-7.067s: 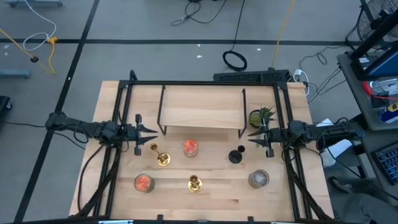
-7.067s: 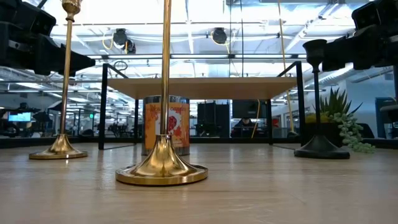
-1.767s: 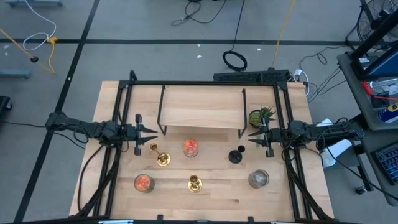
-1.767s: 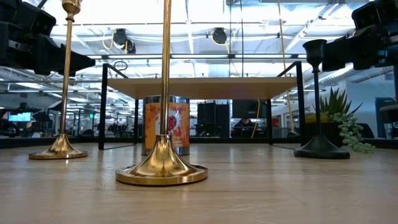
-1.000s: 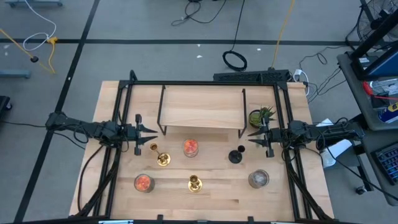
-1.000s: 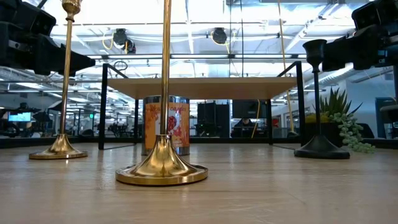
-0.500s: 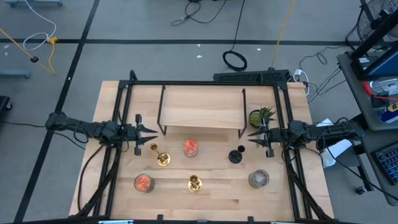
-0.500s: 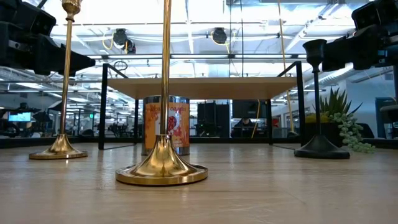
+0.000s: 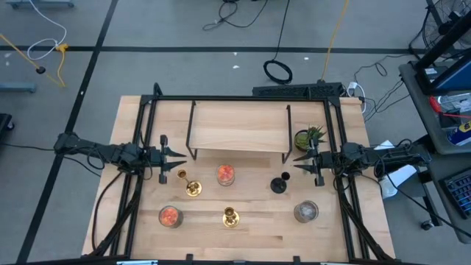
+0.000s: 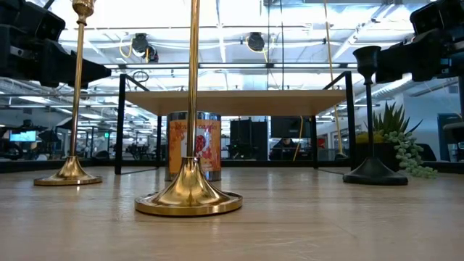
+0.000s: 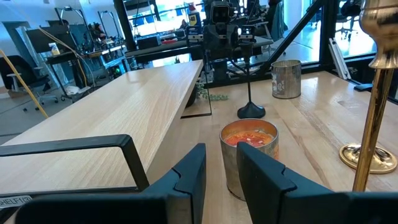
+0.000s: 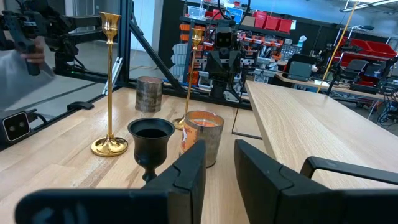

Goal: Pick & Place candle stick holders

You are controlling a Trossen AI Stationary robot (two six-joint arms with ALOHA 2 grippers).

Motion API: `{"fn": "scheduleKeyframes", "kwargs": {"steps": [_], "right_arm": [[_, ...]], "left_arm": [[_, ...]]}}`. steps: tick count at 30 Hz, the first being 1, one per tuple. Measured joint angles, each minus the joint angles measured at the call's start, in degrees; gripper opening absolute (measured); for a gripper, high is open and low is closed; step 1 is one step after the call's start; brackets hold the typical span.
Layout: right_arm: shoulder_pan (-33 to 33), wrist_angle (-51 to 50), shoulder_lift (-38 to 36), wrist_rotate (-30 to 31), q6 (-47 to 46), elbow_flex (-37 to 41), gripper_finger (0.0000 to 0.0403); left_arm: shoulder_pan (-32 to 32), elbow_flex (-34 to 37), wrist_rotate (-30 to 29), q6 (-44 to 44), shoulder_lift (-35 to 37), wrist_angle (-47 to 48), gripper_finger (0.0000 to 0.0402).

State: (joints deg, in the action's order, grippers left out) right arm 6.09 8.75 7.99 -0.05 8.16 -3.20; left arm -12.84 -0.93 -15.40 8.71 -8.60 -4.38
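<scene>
Waiting at the counter's (image 9: 140, 235) side edges, left gripper (image 9: 176, 154) and right gripper (image 9: 300, 159) both stand open and empty. Nothing looks placed yet: two gold holders (image 9: 193, 189) (image 9: 230, 216) and the black holder (image 9: 277, 185) stand mid-counter, untouched.

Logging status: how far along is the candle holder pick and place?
Done: nothing visible. All three holders stand on the table: gold, gold, black. In hand: nothing; left gripper and right gripper are open and empty at the sides. Left: every pick and place.
</scene>
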Motion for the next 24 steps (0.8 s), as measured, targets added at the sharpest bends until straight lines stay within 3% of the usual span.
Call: {"fn": "scheduleKeyframes", "kwargs": {"steps": [12,24], "right_arm": [[0.0,0.0,0.0,0.0,0.0,0.0,0.0078],[0.0,0.0,0.0,0.0,0.0,0.0,0.0078]], "left_arm": [[0.0,0.0,0.0,-0.4,0.0,0.4,0.0097],[0.0,0.0,-0.1,-12.4,0.0,0.7,0.0097]]}}
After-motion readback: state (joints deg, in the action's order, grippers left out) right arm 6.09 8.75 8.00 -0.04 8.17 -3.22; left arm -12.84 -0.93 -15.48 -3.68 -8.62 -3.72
